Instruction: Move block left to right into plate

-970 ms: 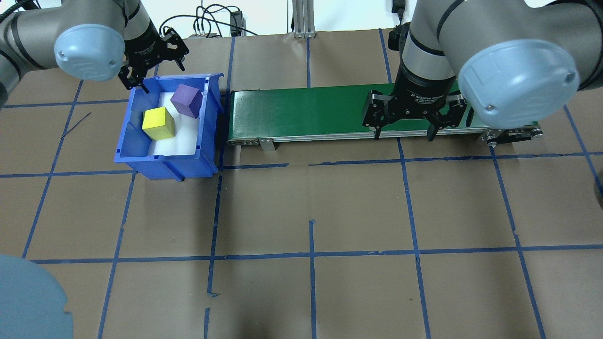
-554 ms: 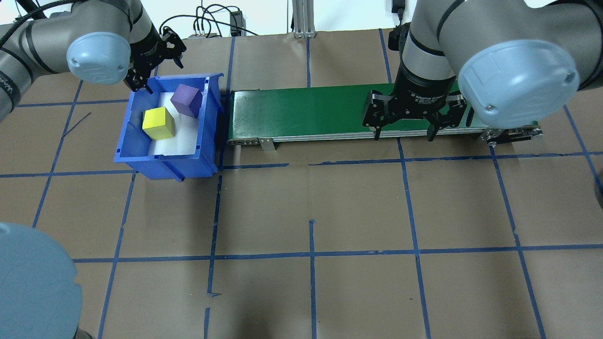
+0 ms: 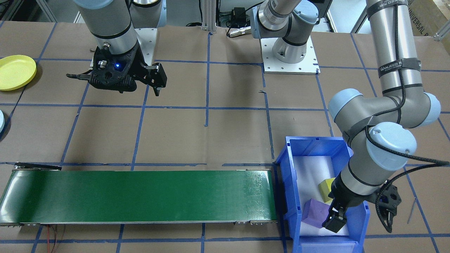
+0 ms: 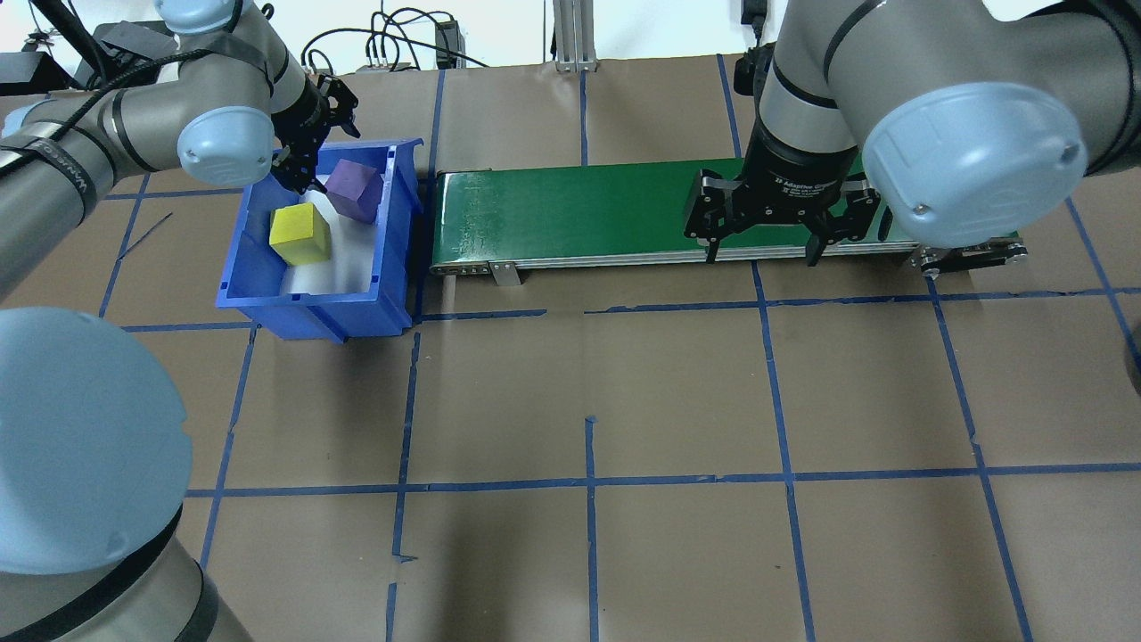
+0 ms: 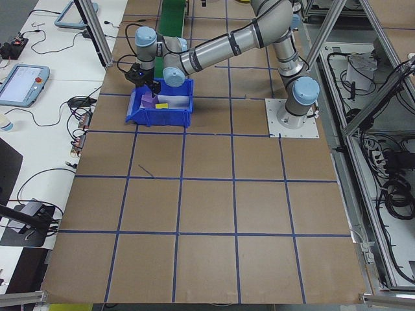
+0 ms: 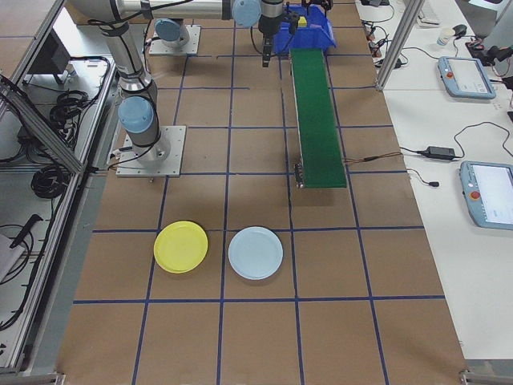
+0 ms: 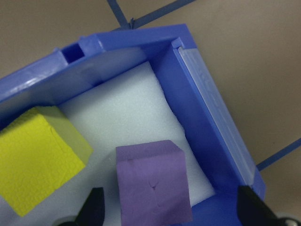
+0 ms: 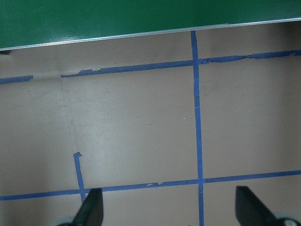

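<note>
my left claw [image 4: 307, 159] hung spread wide over the far corner of the blue bin [image 4: 267, 308], holding nothing. in its wrist view the purple block [image 7: 153, 186] sat between my two fingertips [image 7: 93, 207], not yet touched, with the yellow block [image 4: 299, 234] just beside it on the white foam liner [image 7: 127, 113]. both blocks lay in the bin, so i judged the task barely begun: no block gripped, none lifted, none on the belt. left to do, as i read it: close on a block, set it on the green conveyor belt [image 4: 579, 214] that ran from the bin toward my other side, let my right claw [image 4: 765, 254] take it, and carry it to the plate [image 6: 180, 246].

my right claw waited open and empty near the belt's middle, its wrist view showing only the belt edge and the taped table [image 4: 588, 401]. the yellow plate lay well apart from the belt, with a pale blue plate [image 6: 255, 253] just beside it; nothing lay in either.

for writing, a strap on my left arm read roughly "wanjeed", and my right claw's body bore "2f adaptive gripper", only partly legible.
</note>
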Robot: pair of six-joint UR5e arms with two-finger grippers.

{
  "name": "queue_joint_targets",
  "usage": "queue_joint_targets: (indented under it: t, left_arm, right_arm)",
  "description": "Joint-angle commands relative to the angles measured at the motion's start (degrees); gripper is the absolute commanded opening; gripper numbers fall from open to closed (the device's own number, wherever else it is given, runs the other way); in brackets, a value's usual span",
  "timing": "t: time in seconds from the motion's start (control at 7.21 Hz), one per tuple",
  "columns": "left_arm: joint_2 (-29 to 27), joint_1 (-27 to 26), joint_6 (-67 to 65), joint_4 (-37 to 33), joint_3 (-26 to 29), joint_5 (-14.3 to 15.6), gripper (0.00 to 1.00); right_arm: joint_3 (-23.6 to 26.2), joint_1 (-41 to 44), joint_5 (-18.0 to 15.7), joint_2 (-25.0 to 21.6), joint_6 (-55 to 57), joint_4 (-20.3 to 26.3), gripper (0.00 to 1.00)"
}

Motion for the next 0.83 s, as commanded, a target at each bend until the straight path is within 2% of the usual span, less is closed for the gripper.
queue_joint_targets:
  t: [0.0, 0.42, 0.55, 0.69]
  left_arm:
    - [-0.84, -0.08, -0.50, 0.08, -1.46, -0.94, 1.00]
    - [-1.02, 0.01, -0.50, 0.16, -2.34, -0.07, 1.00]
    - [-1.02, 0.01, -0.42, 0.16, -2.17, 0.02, 0.86]
    - [-1.02, -0.08, -0.33, 0.16, -2.08, -0.24, 0.59]
  right_arm:
    - [0.00, 0.00, -0.09, -0.09, 0.06, 0.11, 1.00]
    - [0.09, 0.00, 0.00, 0.00, 0.15, -0.32, 1.00]
    - [0.00, 0.00, -0.09, -0.09, 0.15, -1.20, 1.00]
    - [0.18, 0.00, -0.09, -0.09, 0.15, -1.21, 1.00]
